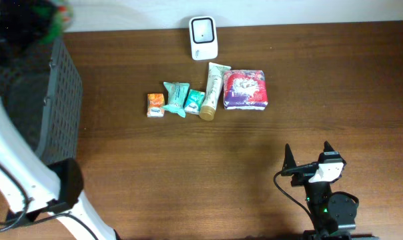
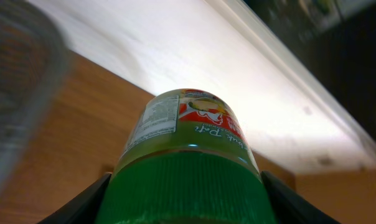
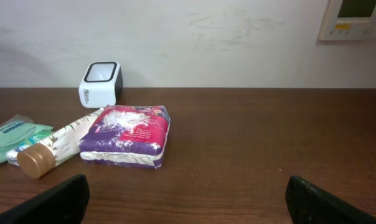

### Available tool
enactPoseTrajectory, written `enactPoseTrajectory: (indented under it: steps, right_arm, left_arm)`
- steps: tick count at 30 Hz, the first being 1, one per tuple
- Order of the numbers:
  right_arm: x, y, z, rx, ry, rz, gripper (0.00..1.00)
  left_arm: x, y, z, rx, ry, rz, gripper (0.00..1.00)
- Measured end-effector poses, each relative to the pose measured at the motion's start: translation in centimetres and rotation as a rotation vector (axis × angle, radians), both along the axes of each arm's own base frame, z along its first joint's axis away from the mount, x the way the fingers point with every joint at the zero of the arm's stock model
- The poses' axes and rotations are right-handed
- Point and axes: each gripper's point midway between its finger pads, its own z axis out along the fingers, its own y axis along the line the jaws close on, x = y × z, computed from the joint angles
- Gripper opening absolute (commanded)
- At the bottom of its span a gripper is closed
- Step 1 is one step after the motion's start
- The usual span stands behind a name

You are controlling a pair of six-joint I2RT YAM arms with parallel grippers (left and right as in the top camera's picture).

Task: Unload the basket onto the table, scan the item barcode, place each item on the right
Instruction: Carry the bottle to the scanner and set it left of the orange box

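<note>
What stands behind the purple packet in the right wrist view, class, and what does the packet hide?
Behind the purple packet, offset left and apart, stands the white scanner; beyond is the wall. The table strip against its far side is hidden.

Overhead looks straight down on desk point(image 1: 255, 167). Right wrist sits low, facing wall point(image 3: 238, 37), sharing scanner point(image 1: 203, 38) and purple pack point(image 1: 245, 89). Left wrist pressed close behind green can point(image 2: 188, 162).
</note>
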Motion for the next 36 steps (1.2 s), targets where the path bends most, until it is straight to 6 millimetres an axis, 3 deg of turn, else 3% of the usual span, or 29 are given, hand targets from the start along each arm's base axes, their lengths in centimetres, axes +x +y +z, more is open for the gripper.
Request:
enactPoseTrajectory:
  steps: [3,6,7,9,10,12,15,18,20,26,36]
  right_arm:
    - [0.0,0.0,0.0,0.000,-0.001,0.000,0.99]
    - [0.0,0.0,0.0,0.000,-0.001,0.000,0.99]
    - [0.0,0.0,0.0,0.000,-0.001,0.000,0.99]
    - [0.0,0.0,0.0,0.000,0.000,0.000,0.99]
    - [0.0,0.0,0.0,0.000,0.000,0.000,0.99]
    - [0.0,0.0,0.0,0.000,-0.001,0.000,0.99]
    - [0.0,0.0,0.0,-0.001,0.000,0.000,0.99]
    - [0.0,0.0,0.0,0.000,0.000,0.000,0.99]
    - [0.0,0.0,0.0,-0.001,0.000,0.000,0.99]
    - [0.0,0.0,0.0,0.000,0.000,0.000,0.99]
    - [0.0,0.0,0.0,0.000,-0.001,0.000,0.99]
  left_arm:
    - [0.5,-5.2,-2.1,0.054,0.076,-0.097,0.56]
    - [1.5,-7.4,-6.1,0.175,0.207,-0.086,0.59]
    - [2.0,-8.1,-8.4,0.239,0.278,-0.079,0.58]
    - [3.3,-8.8,-11.6,0.314,0.352,-0.073,0.59]
    - [4.3,-9.4,-14.5,0.359,0.409,-0.074,0.60]
    - [5.6,-10.1,-17.1,0.383,0.429,-0.081,0.60]
    - [7.6,-11.1,-24.2,0.417,0.499,-0.099,0.60]
    - [9.7,-10.2,-27.4,0.466,0.462,-0.041,0.64]
    - [9.6,-9.4,-30.1,0.504,0.492,-0.017,0.64]
    - [9.3,-8.7,-33.4,0.539,0.516,0.006,0.63]
    - [6.1,-7.9,-37.6,0.544,0.655,0.017,0.65]
